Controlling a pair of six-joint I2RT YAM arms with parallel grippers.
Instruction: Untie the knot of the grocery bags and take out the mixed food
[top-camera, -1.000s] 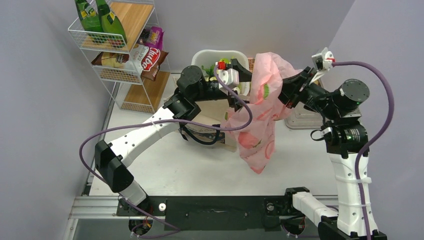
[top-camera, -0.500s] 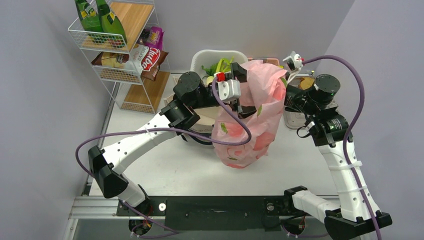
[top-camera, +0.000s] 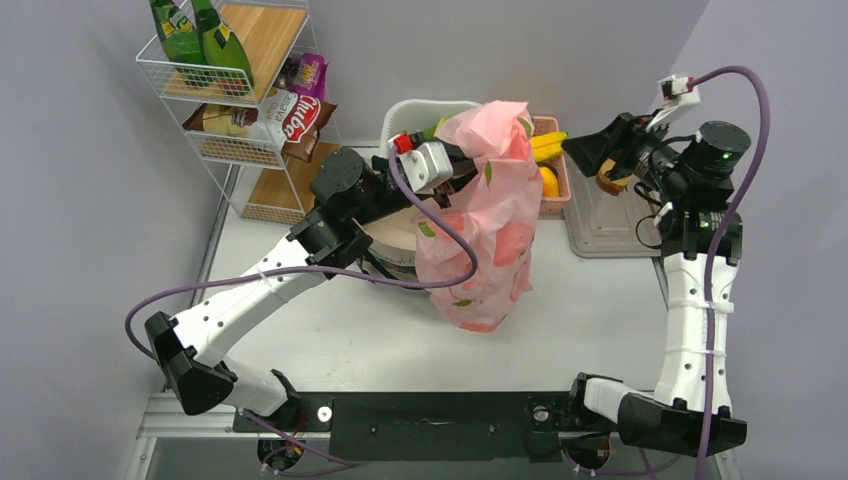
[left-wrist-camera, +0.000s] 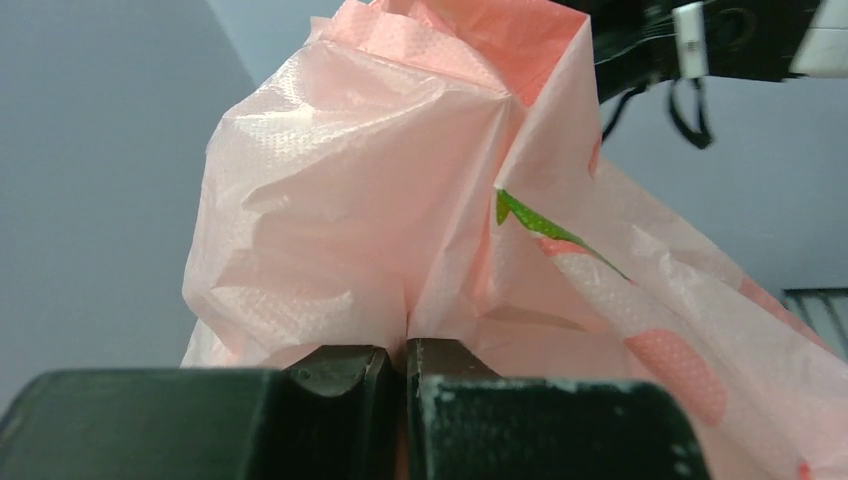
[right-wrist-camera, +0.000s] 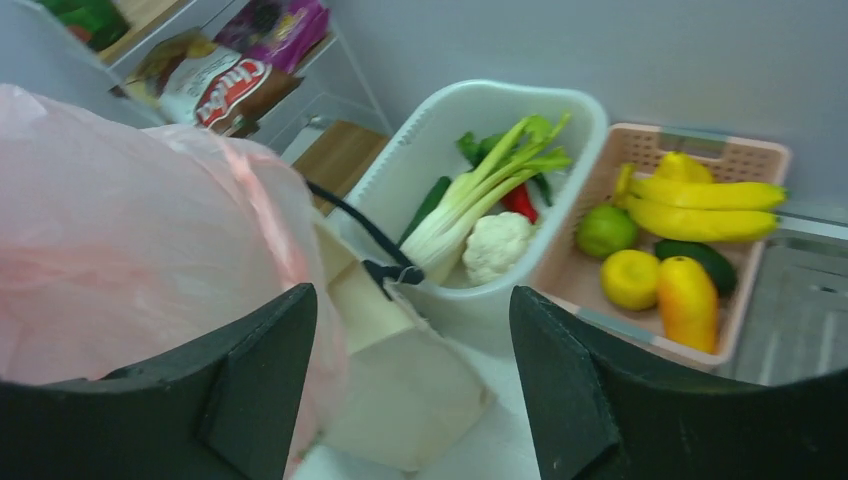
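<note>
The pink plastic bag (top-camera: 482, 235) hung near the middle of the tabletop (top-camera: 350, 340), its upper film gathered into a crumpled peak; whether its bottom touched the tabletop could not be told, and the knot could not be made out among the folds. The left hand (left-wrist-camera: 405, 355) was clamped on the bag's thin film just below that peak, fingers pressed together with the plastic pinched between them. The right hand (top-camera: 585, 152) stood at about 2 o'clock from the bag, clear of it, its fingers spread apart and holding nothing. Just behind the bag at 11 o'clock sat the beige canvas tote (right-wrist-camera: 400, 370) with a black strap (right-wrist-camera: 360, 228); beyond it at 12 o'clock a white tub (right-wrist-camera: 570, 115) held a pale-green leafy stalk (right-wrist-camera: 480, 190), a cauliflower (right-wrist-camera: 497, 245) and a red pepper (right-wrist-camera: 517, 202); beside that, at 1 o'clock, a pink basket (right-wrist-camera: 750, 160) held bananas (right-wrist-camera: 700, 200) and round fruit. At 10 o'clock a wire shelf (top-camera: 225, 150) carried green bottles (top-camera: 200, 35) and snack packets (top-camera: 295, 115).
</note>
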